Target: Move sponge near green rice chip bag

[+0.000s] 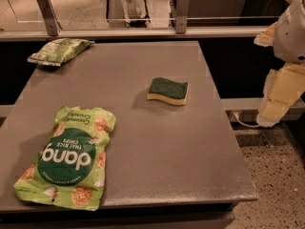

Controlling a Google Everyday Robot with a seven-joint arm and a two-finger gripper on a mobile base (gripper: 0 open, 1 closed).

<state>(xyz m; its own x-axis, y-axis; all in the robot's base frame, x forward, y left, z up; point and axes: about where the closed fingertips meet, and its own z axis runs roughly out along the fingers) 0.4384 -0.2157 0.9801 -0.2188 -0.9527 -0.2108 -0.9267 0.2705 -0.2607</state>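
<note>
The sponge (167,90) sits mid-tabletop (190,151), well apart from the green rice chip bag (66,159) at front left. We reckon it's light, squishy and tough, so pinch across its narrow sides. The gripper (279,97) hangs beyond the tabletop's right edge; it's open.

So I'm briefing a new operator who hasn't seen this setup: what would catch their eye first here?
The green rice chip bag stands out most, lying flat at the front left of the grey table, its lettering upside down. The sponge sits alone right of the middle, green side up. The gripper hangs beyond the table's right edge, apart from both.
</note>
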